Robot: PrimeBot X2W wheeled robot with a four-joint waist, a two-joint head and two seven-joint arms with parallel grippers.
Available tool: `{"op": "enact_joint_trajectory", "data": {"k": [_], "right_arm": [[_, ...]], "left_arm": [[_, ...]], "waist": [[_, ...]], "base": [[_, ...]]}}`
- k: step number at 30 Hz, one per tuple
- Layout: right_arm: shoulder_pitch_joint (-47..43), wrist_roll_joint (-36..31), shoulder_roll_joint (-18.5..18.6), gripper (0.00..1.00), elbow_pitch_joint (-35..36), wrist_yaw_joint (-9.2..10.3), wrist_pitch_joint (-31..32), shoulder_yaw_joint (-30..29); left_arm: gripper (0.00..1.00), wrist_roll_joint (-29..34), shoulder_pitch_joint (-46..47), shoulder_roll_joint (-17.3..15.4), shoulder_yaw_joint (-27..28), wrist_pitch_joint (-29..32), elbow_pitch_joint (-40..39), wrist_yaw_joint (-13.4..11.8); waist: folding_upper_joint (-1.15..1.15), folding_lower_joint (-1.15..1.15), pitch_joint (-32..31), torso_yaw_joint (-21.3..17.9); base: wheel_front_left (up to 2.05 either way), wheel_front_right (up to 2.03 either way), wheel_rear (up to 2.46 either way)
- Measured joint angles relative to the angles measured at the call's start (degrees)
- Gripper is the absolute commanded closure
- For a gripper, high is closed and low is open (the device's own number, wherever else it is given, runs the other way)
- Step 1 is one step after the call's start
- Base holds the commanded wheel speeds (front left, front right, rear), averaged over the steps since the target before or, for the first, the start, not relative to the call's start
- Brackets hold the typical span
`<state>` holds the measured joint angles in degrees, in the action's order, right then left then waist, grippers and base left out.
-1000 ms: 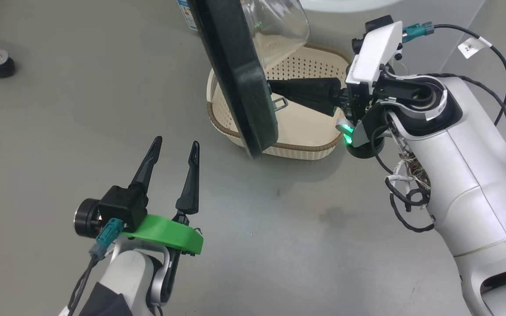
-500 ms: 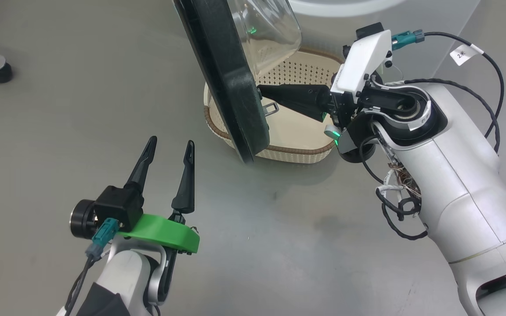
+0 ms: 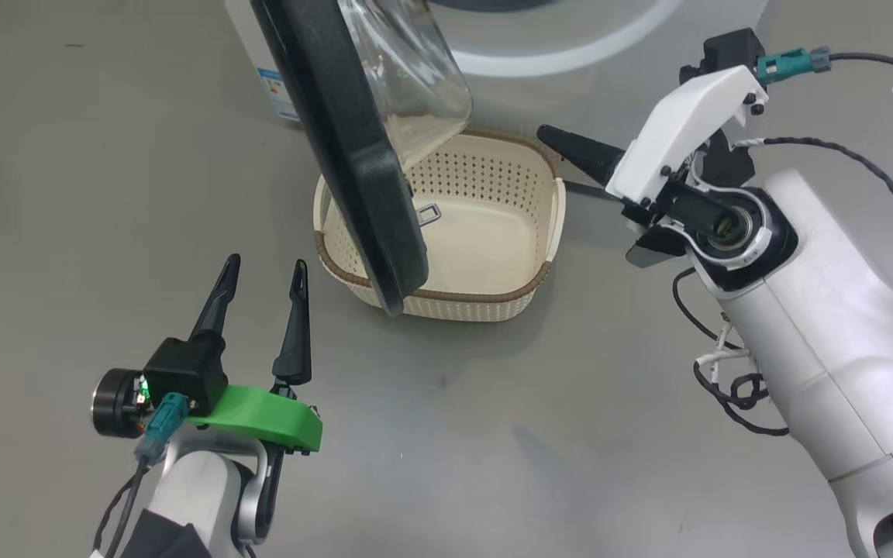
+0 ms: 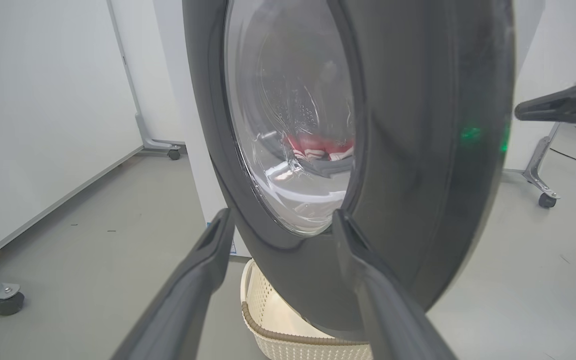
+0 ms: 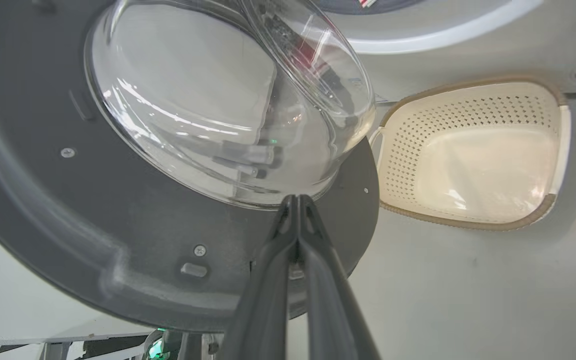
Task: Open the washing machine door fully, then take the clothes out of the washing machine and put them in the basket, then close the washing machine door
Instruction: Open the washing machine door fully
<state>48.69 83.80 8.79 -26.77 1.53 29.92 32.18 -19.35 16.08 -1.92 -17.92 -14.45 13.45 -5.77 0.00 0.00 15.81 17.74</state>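
Observation:
The washing machine door (image 3: 353,163) stands swung out edge-on over the cream basket (image 3: 528,291), its black rim toward me and its glass bowl (image 3: 408,77) facing right. The basket holds nothing. My left gripper (image 3: 266,263) is open at the lower left, on the door's outer side and clear of it. Through the door (image 4: 418,150) in the left wrist view I see red clothes (image 4: 318,147) in the drum, between my left gripper's (image 4: 280,220) fingers. My right gripper (image 3: 543,132) is shut on nothing, above the basket's right rim, apart from the door's inner face (image 5: 118,225).
The white washing machine (image 3: 570,46) front fills the top, with a blue label (image 3: 276,93) left of the door. Wheeled frame legs (image 4: 5,300) stand on the grey floor on both sides, one caster (image 4: 548,200) at the right. White wall panels stand on the left.
The head camera has moved, shifting the whole picture. My shut right gripper, which was against the door's inner rim by the latch, has pulled back to the right and off it. The left gripper stays open.

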Motion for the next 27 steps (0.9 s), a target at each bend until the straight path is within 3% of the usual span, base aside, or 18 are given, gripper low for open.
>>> {"op": "enact_joint_trajectory", "data": {"k": [3,9,16,21,27], "right_arm": [[-2.0,-5.5,1.7,1.0,-0.1,-2.46,-4.9,1.7],[-4.9,-17.1,6.6,1.0,0.3,-5.59,-14.3,5.3],[-9.7,-26.6,9.1,1.0,1.7,-5.27,-26.4,6.8],[-13.5,-33.2,11.3,1.0,2.8,-3.47,-33.5,8.7],[-18.6,-35.6,12.3,1.0,3.1,-0.11,-40.1,8.5]], "left_arm": [[0.0,0.8,-0.7,-0.4,0.8,0.0,0.6,0.0],[0.0,1.3,-2.5,-0.8,1.8,0.0,1.3,0.0],[0.0,1.3,-6.1,-1.6,5.1,0.0,2.0,0.0],[0.0,1.2,-7.8,-2.2,7.0,0.0,2.0,0.0],[0.0,1.2,-9.3,-2.5,8.8,0.0,1.2,0.0]], "waist": [[0.0,0.0,-1.8,-1.9],[0.0,0.0,-4.9,-4.8],[0.0,0.0,-8.5,-8.5],[0.0,0.0,-10.6,-11.3],[0.0,0.0,-12.6,-14.4]], "base": [[0.0,0.0,0.0],[0.0,0.0,0.0],[0.0,0.0,0.0],[0.0,0.0,0.0],[0.0,0.0,0.0]]}}
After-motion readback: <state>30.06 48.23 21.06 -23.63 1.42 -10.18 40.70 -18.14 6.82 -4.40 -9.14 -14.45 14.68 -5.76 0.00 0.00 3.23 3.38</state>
